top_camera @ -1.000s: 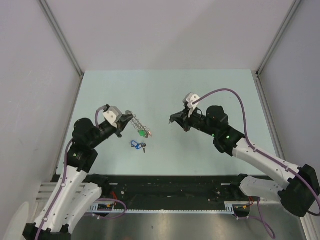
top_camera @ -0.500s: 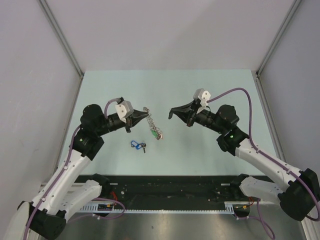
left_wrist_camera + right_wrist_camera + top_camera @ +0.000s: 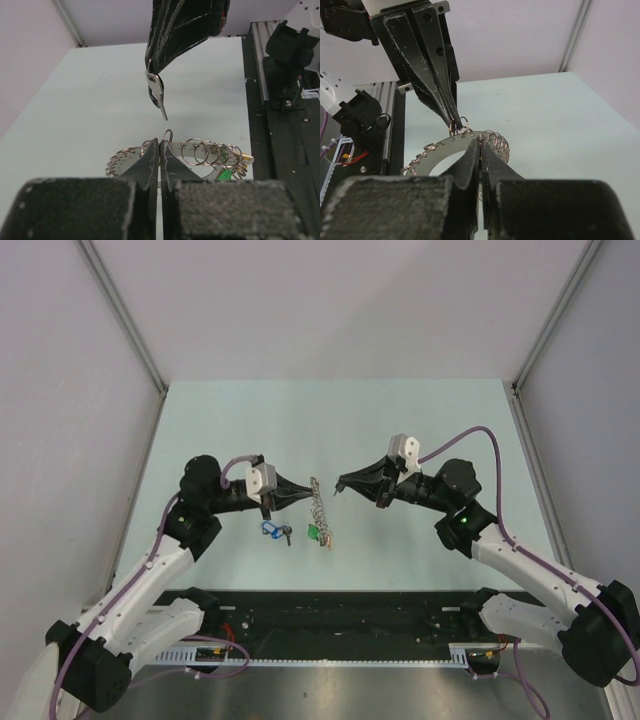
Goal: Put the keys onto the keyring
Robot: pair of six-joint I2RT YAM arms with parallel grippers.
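Nearest us, the blue-tagged keys (image 3: 269, 529) lie flat on the table (image 3: 330, 420), with a darker piece (image 3: 287, 534) just beside the tag. They sit below the left pincer (image 3: 305, 489), on its near side, and nothing is touching them.

Up at the left pincer, the fingers are pressed right together, clamped on the rim of the keyring (image 3: 319, 508)! From its own camera the two black fingers meet with the grey band sandwiched between their tips. The ring spreads out to both sides just ahead of them, hung with small wire rings (image 3: 193, 150) along its edge. The green tag (image 3: 225, 174) dangles off the ring, to the right of the fingertips in that view. From above, the ring shows edge-on, hanging from the pincer's tips toward the near side with the green tag at its low end. Whether that end touches the table, I can't tell.

Just past the ring, tip to tip with the left pincer, comes the right pincer (image 3: 341, 484). It's closed too, pinching a small key (image 3: 156, 93) by the head. The blade hangs down, slightly slanted, its point just above the ring's rim and right over the left fingertips, with a sliver of gap showing. The right wrist camera has its own fingers shut in front of the ring's band, and the left pincer's tips nip the rim just beyond.

Behind it all, the pale table runs off to the back walls (image 3: 300, 310).
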